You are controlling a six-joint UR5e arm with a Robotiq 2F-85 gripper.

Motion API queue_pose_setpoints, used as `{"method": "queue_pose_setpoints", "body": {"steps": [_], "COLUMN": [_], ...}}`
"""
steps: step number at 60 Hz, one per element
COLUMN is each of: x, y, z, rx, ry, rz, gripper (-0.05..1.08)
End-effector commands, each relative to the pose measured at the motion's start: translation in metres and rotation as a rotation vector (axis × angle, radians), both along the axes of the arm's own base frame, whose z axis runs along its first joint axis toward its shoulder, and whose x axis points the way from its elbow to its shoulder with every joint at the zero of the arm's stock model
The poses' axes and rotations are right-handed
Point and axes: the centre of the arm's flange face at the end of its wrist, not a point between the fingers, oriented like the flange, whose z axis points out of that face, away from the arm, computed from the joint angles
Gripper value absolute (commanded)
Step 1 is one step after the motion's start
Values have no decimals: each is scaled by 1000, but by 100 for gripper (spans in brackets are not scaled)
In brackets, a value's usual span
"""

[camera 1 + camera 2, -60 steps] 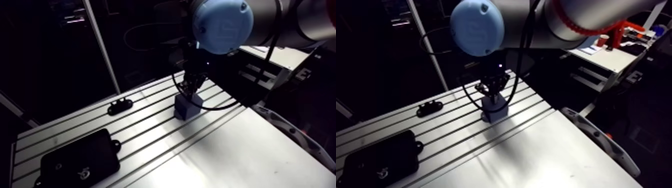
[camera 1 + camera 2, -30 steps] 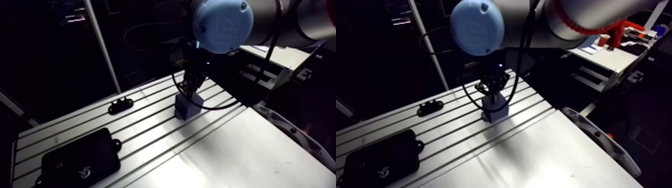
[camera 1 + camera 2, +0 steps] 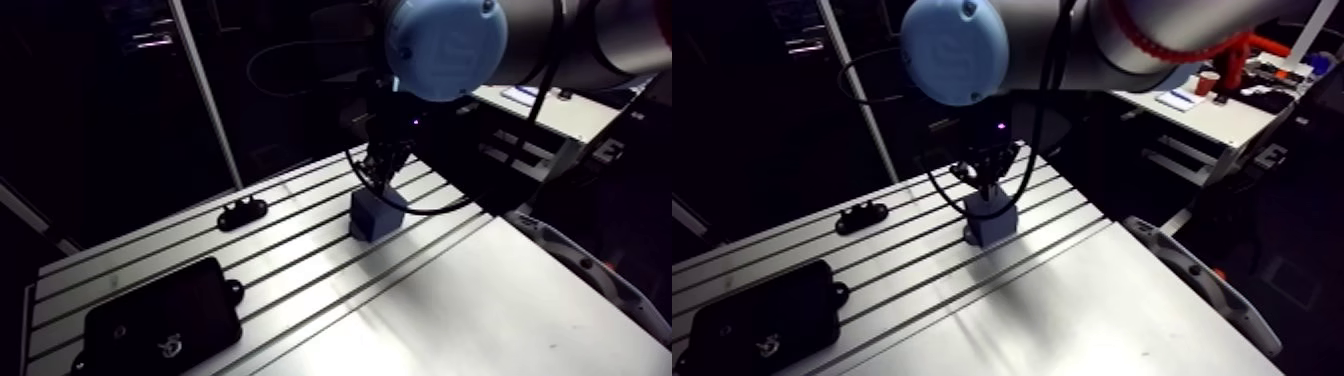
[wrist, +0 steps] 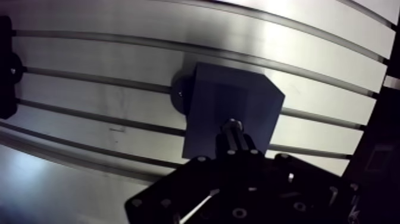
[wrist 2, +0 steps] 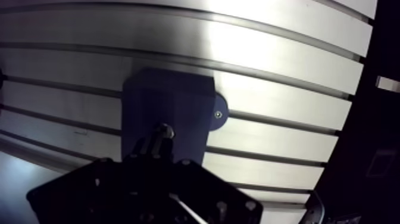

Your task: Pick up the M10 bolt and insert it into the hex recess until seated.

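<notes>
A blue-grey block (image 4: 229,107) stands on the slotted table (image 3: 480,310), fixed by small tabs with a screw (image 5: 218,113). My gripper (image 4: 233,140) hangs just above the block's near part, its dark fingers pressed together on a thin metal bolt (image 4: 231,125) whose bright end points down at the block's top face. In the arm view the gripper (image 3: 383,172) sits right over the block (image 3: 375,213). No hex recess shows on the dim top face; the bolt and fingers cover part of it.
A flat black plate (image 3: 160,320) lies at the table's near left corner, and a small black bracket (image 3: 240,211) sits on the slots to the left of the block. A dark part (image 4: 5,65) shows at the wrist view's edge, far from the block.
The gripper with the bolt stands slightly higher over the block than earlier; the arm view has shifted a little with it. The block has not moved.
</notes>
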Motion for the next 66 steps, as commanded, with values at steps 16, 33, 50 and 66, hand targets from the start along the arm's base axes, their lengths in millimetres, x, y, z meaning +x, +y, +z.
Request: {"method": "queue_pose_setpoints", "body": {"steps": [16,33,50,66], "x": [-1,16,16,9], "y": [-8,-21,-48,-97], "z": [25,68,127,190], "rx": [24,48,93,112], "ry": [32,15,-68,-54], "rz": [11,0,-174,-245], "gripper": [7,0,0,0]}}
